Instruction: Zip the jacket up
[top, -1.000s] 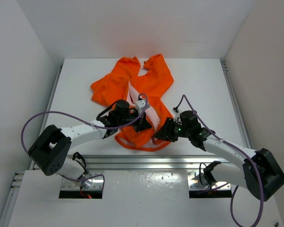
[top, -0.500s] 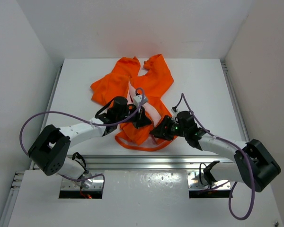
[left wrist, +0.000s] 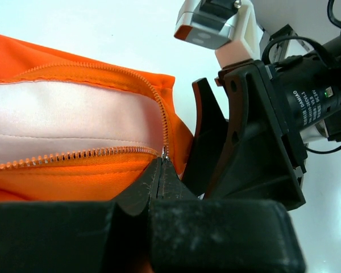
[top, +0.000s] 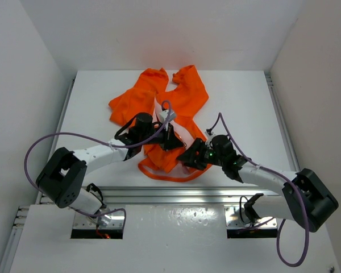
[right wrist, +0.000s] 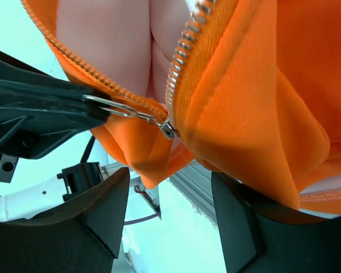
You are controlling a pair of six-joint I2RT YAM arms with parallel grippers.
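Observation:
The orange jacket [top: 179,99] lies open mid-table with its pale lining [left wrist: 74,116] showing. My left gripper [top: 171,141] sits over the lower front and is shut on the metal zipper pull [right wrist: 116,108]. Its tips [left wrist: 161,162] pinch right at the slider, where the two rows of teeth meet [left wrist: 163,149]. The slider [right wrist: 168,129] sits near the bottom hem. My right gripper [top: 187,158] is open just right of it, at the hem. Orange fabric [right wrist: 261,114] is just in front of its fingers [right wrist: 96,210], and the jaws stand wide apart [right wrist: 170,177].
The jacket's sleeves and hood spread toward the far side [top: 153,85]. The metal rail of the table's near edge [top: 176,193] runs just below the hem. My right gripper's body [left wrist: 256,131] stands close beside the left gripper's tips.
The left gripper has shifted slightly away from me with the zipper pull. The right gripper has slid left, closer to the hem beside the slider.

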